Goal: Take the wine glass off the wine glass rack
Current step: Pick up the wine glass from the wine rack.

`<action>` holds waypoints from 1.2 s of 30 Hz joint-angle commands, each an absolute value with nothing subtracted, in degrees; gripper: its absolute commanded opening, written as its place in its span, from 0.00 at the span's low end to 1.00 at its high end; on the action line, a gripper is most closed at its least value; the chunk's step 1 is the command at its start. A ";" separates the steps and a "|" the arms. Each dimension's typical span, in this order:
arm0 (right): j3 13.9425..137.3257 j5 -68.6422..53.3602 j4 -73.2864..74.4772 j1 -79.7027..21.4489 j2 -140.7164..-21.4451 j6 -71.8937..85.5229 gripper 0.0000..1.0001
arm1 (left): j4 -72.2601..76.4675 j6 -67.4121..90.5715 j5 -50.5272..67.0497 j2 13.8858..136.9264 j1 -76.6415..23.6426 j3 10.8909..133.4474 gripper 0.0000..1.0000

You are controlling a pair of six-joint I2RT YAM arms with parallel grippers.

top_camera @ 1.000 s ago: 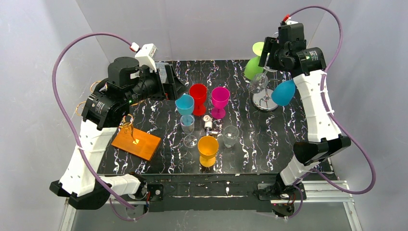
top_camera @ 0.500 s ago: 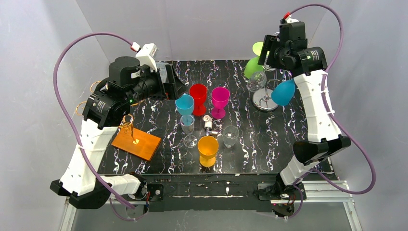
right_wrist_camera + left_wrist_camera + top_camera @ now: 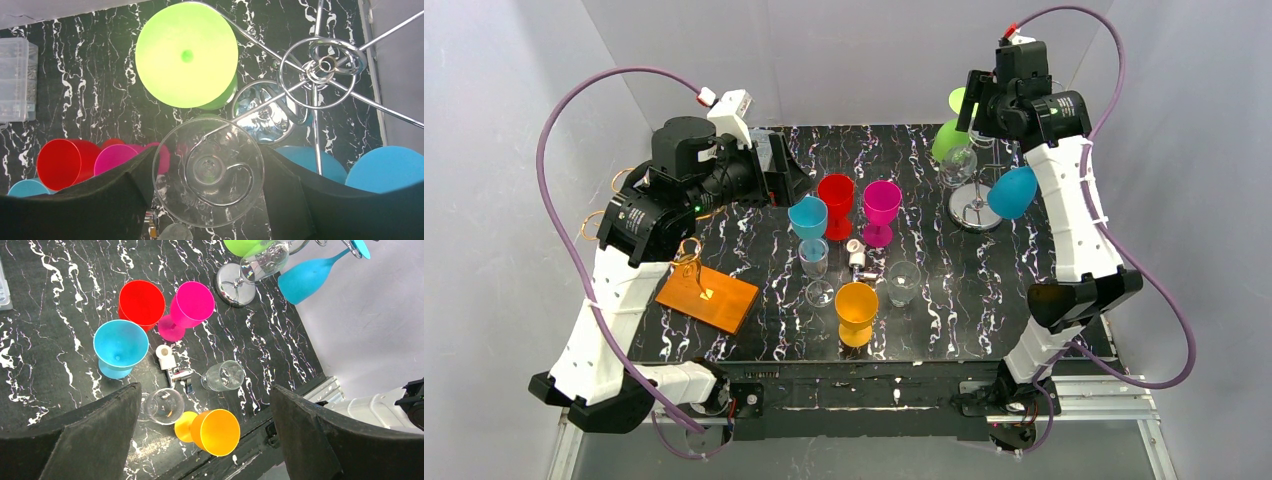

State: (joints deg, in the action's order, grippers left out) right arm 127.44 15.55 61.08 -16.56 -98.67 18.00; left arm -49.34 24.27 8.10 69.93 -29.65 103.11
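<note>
Right fingers (image 3: pixel 115 195) closed against opposite edges of the foot of the clear wine glass (image 3: pixel 207 170). The glass hangs bowl-down at the far right of the worktop (image 3: pixel 984 300), with a wire loop of the wine glass rack (image 3: pixel 322 65) curled across its foot. A green glass (image 3: pixel 186 55) hangs just beside it on the far side; a blue glass (image 3: pixel 1012 192) hangs on the rack's near right. Left fingers (image 3: pixel 90 435) spread wide, holding nothing, above the worktop's far left.
</note>
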 commanded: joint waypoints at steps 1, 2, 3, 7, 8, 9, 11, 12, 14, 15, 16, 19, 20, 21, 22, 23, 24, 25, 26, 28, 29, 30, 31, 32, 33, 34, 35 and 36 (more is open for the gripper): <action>130.96 18.48 56.14 -16.35 -98.52 17.58 0.43 | -48.78 24.26 8.53 70.04 -29.79 103.56 0.98; 130.96 18.84 56.06 -16.35 -98.52 17.58 0.43 | -48.78 24.32 8.53 70.06 -29.79 103.46 0.98; 130.96 19.26 56.02 -16.35 -98.51 17.58 0.43 | -48.78 24.34 8.57 70.05 -29.79 103.47 0.98; 131.00 21.30 56.14 -16.35 -98.35 17.57 0.43 | -48.70 24.35 8.53 70.14 -29.79 103.46 0.98; 131.04 21.69 56.21 -16.35 -98.35 17.64 0.43 | -48.69 24.35 8.57 70.22 -29.79 103.47 0.98; 131.04 22.04 56.29 -16.35 -98.27 17.59 0.43 | -48.70 24.42 8.61 70.22 -29.79 103.51 0.98; 131.04 22.87 56.52 -16.35 -98.18 17.67 0.43 | -48.65 24.50 8.71 70.33 -29.79 103.49 0.98; 131.04 23.24 56.63 -16.35 -98.11 17.67 0.43 | -48.63 24.52 8.70 70.35 -29.79 103.49 0.98; 130.92 23.62 56.61 -16.35 -97.86 17.79 0.43 | -48.67 24.60 8.57 70.36 -29.79 103.41 0.98; 130.81 23.84 56.72 -16.35 -97.68 17.89 0.43 | -48.66 24.64 8.49 70.32 -29.79 103.29 0.98; 130.74 24.16 56.73 -16.35 -97.51 17.92 0.43 | -48.66 24.73 8.44 70.27 -29.82 103.34 0.98; 130.59 25.07 56.90 -16.35 -96.99 17.94 0.42 | -48.61 24.79 8.35 70.16 -29.91 103.25 0.98; 130.46 25.34 56.90 -16.35 -96.91 17.93 0.42 | -48.66 24.86 8.35 70.21 -29.89 103.19 0.98; 130.37 25.58 56.98 -16.35 -96.86 17.97 0.42 | -48.61 24.87 8.35 70.15 -29.88 103.18 0.98; 130.22 25.88 57.01 -16.35 -96.74 17.94 0.42 | -48.58 24.92 8.39 70.18 -29.88 103.19 0.98; 130.11 26.25 57.14 -16.30 -96.64 17.94 0.42 | -48.52 24.98 8.45 70.26 -29.88 103.22 0.98; 129.96 26.42 57.20 -16.30 -96.53 17.93 0.42 | -48.53 25.01 8.44 70.23 -29.90 103.25 0.98; 129.84 26.57 57.20 -16.26 -96.32 18.01 0.41 | -48.46 25.09 8.39 70.25 -29.89 103.27 0.98; 129.55 26.74 57.15 -16.27 -96.13 18.08 0.41 | -48.51 25.22 8.31 70.30 -29.89 103.22 0.98; 129.30 27.04 57.23 -16.24 -95.69 18.11 0.41 | -48.52 25.33 8.26 70.40 -29.95 103.27 0.98; 129.21 27.25 57.42 -16.26 -95.45 18.18 0.41 | -48.58 25.32 8.32 70.50 -29.97 103.30 0.98; 129.08 27.32 57.41 -16.26 -95.25 18.24 0.41 | -48.53 25.31 8.42 70.63 -30.08 103.40 0.98; 128.96 27.33 57.59 -16.26 -95.01 18.32 0.41 | -48.47 25.36 8.51 70.79 -30.13 103.36 0.98; 128.82 27.33 57.64 -16.26 -94.75 18.35 0.41 | -48.50 25.46 8.57 70.89 -30.19 103.44 0.98; 128.70 27.45 57.90 -16.26 -94.59 18.37 0.40 | -48.49 25.48 8.61 71.01 -30.27 103.50 0.98; 128.49 27.61 58.06 -16.26 -94.31 18.41 0.40 | -48.37 25.49 8.74 71.12 -30.36 103.53 0.98; 128.02 27.74 58.05 -16.26 -94.00 18.50 0.40 | -48.32 25.58 8.78 71.11 -30.45 103.41 0.98; 127.60 27.85 58.01 -16.26 -93.66 18.46 0.40 | -48.23 25.66 8.85 71.24 -30.49 103.44 0.98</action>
